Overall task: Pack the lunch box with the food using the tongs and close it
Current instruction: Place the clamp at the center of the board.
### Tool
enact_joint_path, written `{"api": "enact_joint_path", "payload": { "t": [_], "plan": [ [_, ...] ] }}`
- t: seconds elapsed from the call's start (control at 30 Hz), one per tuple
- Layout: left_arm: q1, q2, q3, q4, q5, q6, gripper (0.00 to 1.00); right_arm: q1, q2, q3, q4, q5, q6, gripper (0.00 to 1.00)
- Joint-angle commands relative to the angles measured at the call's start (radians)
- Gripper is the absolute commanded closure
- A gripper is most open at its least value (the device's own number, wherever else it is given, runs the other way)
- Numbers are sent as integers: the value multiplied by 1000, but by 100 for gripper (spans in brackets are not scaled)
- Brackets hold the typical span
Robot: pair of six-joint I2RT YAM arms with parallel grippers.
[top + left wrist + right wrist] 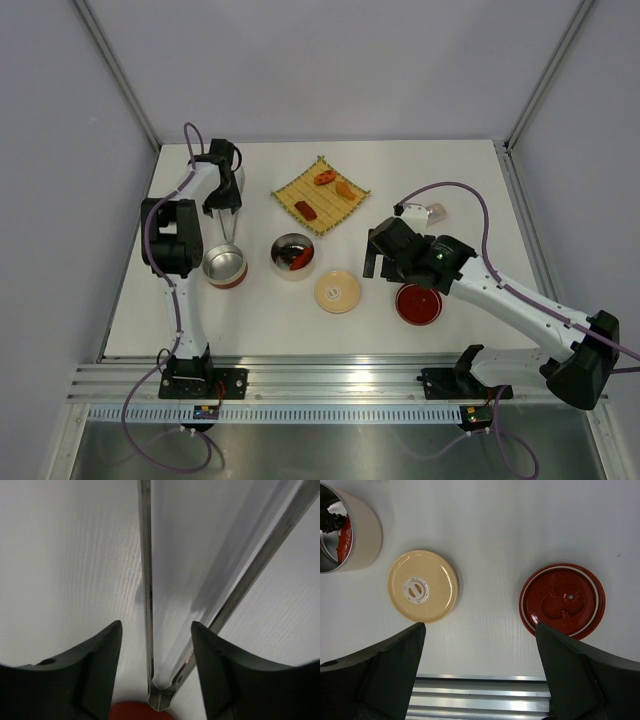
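Over far-left table, left gripper (156,630) jaws half apart, tongs (146,580) between them, gap on one side: not clamped, by my read. Right gripper (480,625) jaws wide, empty, above both lids.

Risks:
- loose tongs slide against red-brown tin (226,283)
- right arm takes red lid (562,600), not cream lid (422,586)
- lid on before mat (335,216) emptied

Count: one tongs, two tins, two lids, one mat. Food (325,179): three pieces on mat, more inside lunch box (292,276) mid-table, number unclear.

Open steel lunch box (281,271) holds red and dark food (298,258); cream lid (338,291) lies flat at its four o'clock; silver tongs (146,580) splay V-shaped.
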Motion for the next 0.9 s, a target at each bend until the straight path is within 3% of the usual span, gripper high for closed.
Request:
{"api": "enact_joint_path", "payload": {
  "t": [0.0, 0.2, 0.3, 0.63, 0.87],
  "plan": [
    [3, -58, 28, 35, 1, -19, 34, 4, -20, -10, 18, 11, 7, 0],
    [4, -167, -44, 84, -7, -25, 16, 4, -20, -13, 32, 3, 7, 1],
    [4, -213, -113, 131, 19, -25, 1, 3, -11, -12, 39, -1, 4, 1],
    [4, -164, -171, 174, 96, 13, 1, 4, -14, -18, 41, -3, 3, 0],
    [6, -88, -190, 205, 117, 5, 7, 3, -37, -43, 38, -8, 18, 1]
  ]
}}
